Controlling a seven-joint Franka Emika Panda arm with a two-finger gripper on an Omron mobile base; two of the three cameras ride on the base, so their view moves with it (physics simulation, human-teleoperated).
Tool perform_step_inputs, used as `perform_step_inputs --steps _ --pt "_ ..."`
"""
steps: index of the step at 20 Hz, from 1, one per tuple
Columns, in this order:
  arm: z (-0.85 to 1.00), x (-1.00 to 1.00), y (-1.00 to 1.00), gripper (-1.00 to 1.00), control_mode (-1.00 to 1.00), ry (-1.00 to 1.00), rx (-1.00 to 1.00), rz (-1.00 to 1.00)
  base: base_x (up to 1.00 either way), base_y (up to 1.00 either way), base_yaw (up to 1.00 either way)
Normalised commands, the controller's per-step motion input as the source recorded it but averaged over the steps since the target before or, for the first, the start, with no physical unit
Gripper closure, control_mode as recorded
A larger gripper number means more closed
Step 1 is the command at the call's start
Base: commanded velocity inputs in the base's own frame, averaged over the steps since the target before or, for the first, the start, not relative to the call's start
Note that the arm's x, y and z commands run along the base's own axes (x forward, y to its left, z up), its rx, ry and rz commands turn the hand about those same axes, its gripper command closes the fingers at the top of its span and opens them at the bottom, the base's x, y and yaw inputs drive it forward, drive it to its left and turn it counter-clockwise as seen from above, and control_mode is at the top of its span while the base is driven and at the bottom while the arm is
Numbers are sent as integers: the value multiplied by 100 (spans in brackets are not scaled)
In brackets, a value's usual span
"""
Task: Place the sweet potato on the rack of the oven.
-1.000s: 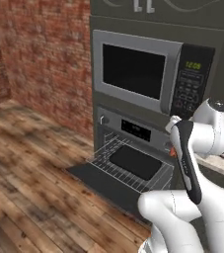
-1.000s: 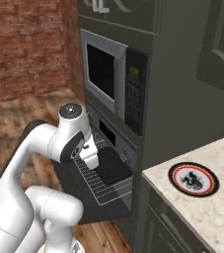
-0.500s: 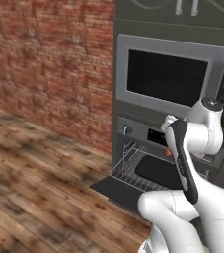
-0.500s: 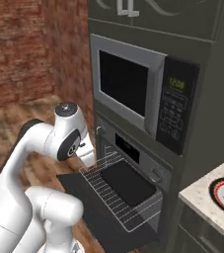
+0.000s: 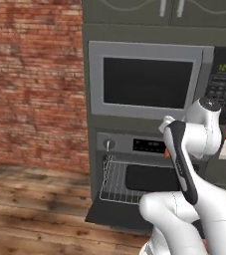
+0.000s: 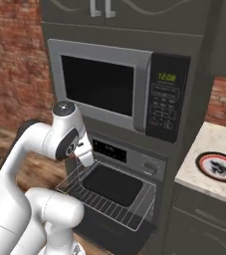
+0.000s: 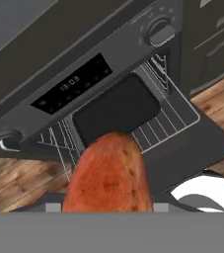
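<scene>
One sweet potato (image 7: 108, 173) sits pinched in your pincer (image 6: 84, 155), held up in front of the oven (image 6: 134, 164), above its pulled-out rack (image 6: 109, 201) and open door.

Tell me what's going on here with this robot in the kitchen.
The robot arm's end effector is shut on a sweet potato and holds it in front of the oven. The oven door hangs open and the wire rack is pulled out, with a dark tray lying on it. The sweet potato is not yet on the rack. A plate sits on the counter to the right.
</scene>
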Motion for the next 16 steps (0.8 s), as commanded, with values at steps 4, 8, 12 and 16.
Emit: perform_step_inputs --steps 4,8,12,16 --pt "0 0 0 100 100 0 0 0 40 82 -49" --pt "0 0 0 100 100 0 0 0 27 42 -25" --pt "0 0 0 100 100 0 0 0 51 0 -3" --pt "0 0 0 100 100 0 0 0 52 0 0"
